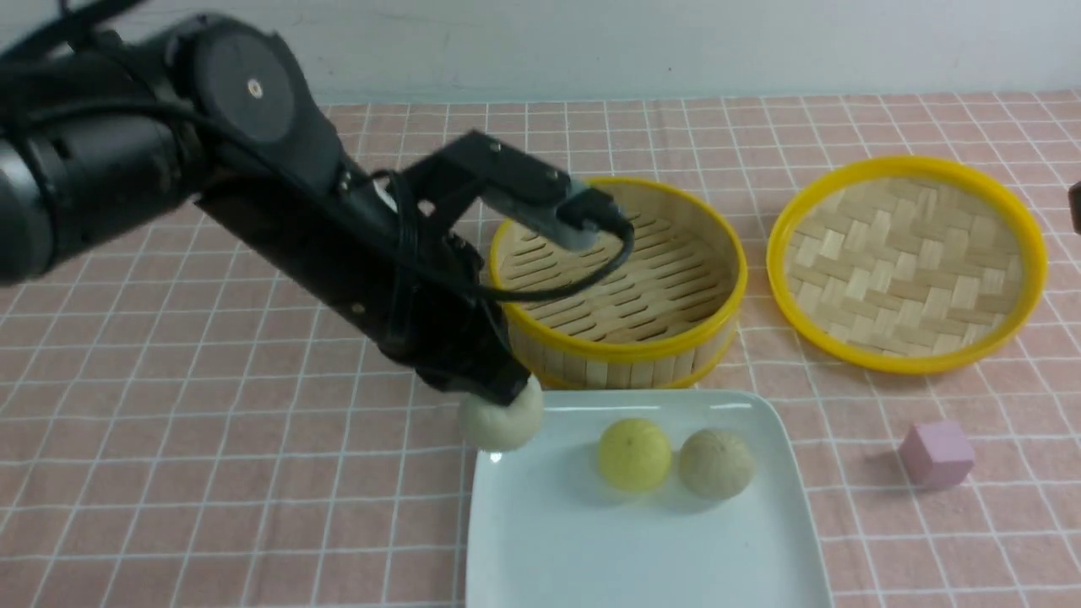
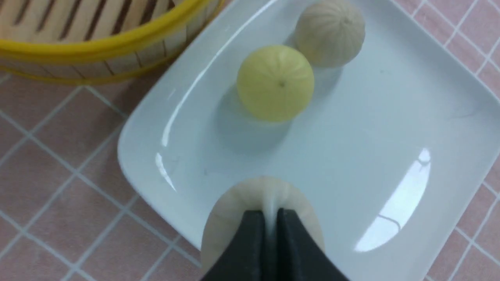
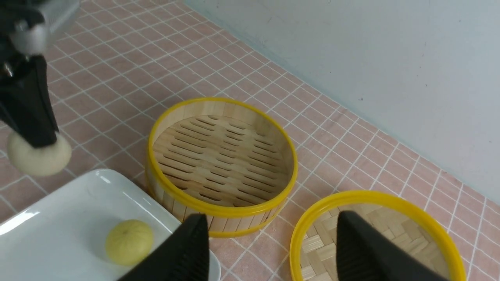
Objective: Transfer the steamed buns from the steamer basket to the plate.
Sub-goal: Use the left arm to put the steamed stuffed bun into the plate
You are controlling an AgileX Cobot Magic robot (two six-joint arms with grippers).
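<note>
My left gripper [image 1: 498,395] is shut on a pale steamed bun [image 1: 500,424], holding it just above the far left corner of the white plate [image 1: 642,549]. In the left wrist view the fingers [image 2: 250,234] pinch into the soft bun [image 2: 230,218]. A yellow bun [image 1: 634,453] and a beige bun [image 1: 716,462] lie side by side on the plate. The steamer basket [image 1: 591,359] behind the plate holds no buns. My right gripper [image 3: 271,216] is open and holds nothing, hovering off to the right of the lid.
The shallow woven lid [image 1: 908,365] lies to the right of the basket. A pink cube [image 1: 936,454] sits on the checked pink cloth to the right of the plate. A pale wall bounds the far side of the table.
</note>
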